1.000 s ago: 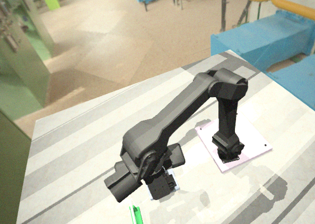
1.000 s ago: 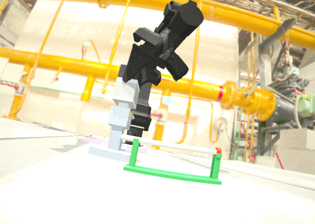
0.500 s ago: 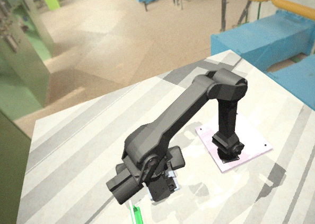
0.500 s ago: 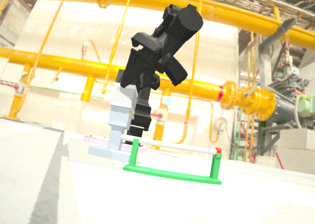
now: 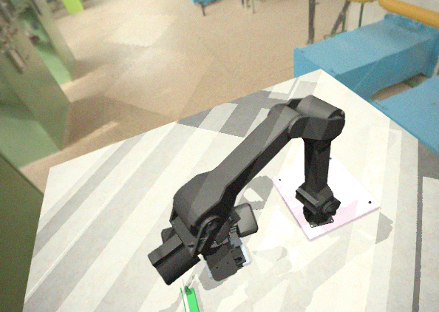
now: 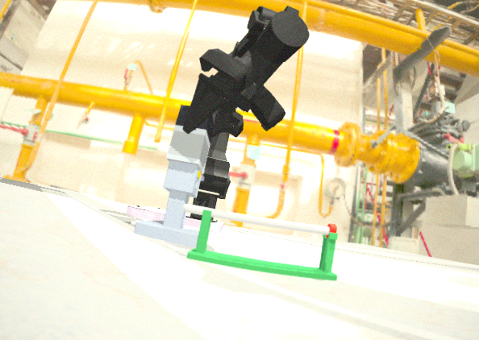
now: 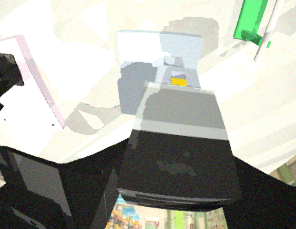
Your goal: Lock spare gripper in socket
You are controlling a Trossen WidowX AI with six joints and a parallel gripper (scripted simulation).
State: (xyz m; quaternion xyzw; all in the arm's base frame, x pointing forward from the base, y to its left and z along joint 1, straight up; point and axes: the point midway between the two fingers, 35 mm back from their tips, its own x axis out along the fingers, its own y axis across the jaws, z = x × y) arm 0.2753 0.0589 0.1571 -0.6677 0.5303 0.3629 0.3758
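Note:
My gripper (image 5: 222, 246) (image 6: 195, 119) (image 7: 173, 147) is shut on the spare gripper (image 6: 187, 145) (image 7: 182, 108), a block with a pale grey lower part and a dark upper part. It stands upright on the socket (image 6: 182, 176) of the pale blue mount, with no gap visible between them in the exterior view. The spigot is hidden. The mount's base (image 5: 247, 253) (image 6: 151, 230) (image 7: 140, 45) is flat on the table. A yellow mark (image 6: 199, 174) (image 7: 178, 82) shows on the socket. The white lock pin (image 6: 262, 220) (image 7: 274, 23), with a red head (image 6: 331, 230), lies across the green rack (image 5: 191, 300) (image 6: 258, 263) (image 7: 253, 11), outside the socket.
The green rack's two posts stand beside the mount, and the pin's plain end reaches past the nearer post toward the mount's column. The arm's base stands on a pale pink plate (image 5: 351, 189) (image 7: 42, 96) on the other side of the mount. The table's edge (image 5: 111, 144) lies beyond.

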